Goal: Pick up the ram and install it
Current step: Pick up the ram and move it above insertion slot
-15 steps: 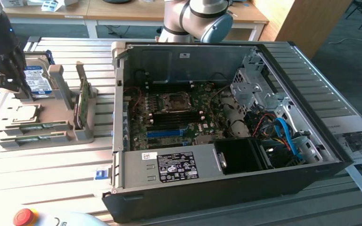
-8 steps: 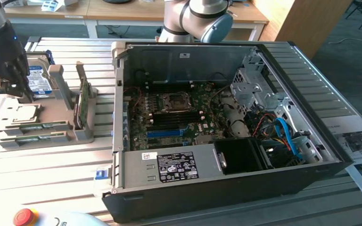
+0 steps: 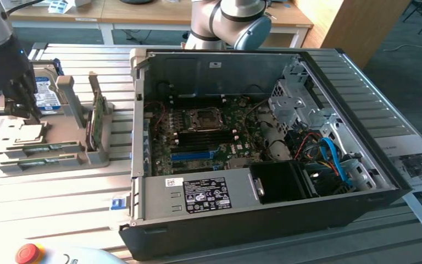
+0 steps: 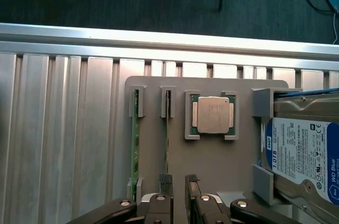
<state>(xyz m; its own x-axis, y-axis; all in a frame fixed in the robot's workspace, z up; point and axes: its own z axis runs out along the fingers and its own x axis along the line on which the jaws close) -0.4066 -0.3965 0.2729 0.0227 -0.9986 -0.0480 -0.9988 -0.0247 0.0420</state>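
Gripper (image 4: 178, 181) spread and empty over the tray (image 4: 212, 160). One finger (image 4: 165, 181) lines up on the ram (image 4: 167, 144) itself, not astride it; descending could chip its edge or jam.

ram sticks (image 4: 134, 150): are showing green edges
processor (image 4: 213, 114): is gleaming pale silver inside a green border
hard drive (image 4: 302, 155): is wearing a blue-and-white label with black print
holder tray (image 4: 212, 173): is looking plain grey
counter (image 4: 63, 128): is shining silver in ribbed stripes
claw (image 4: 178, 181): is showing black
computer case (image 3: 270, 228): is appearing black
stop button (image 3: 29, 253): is glowing red
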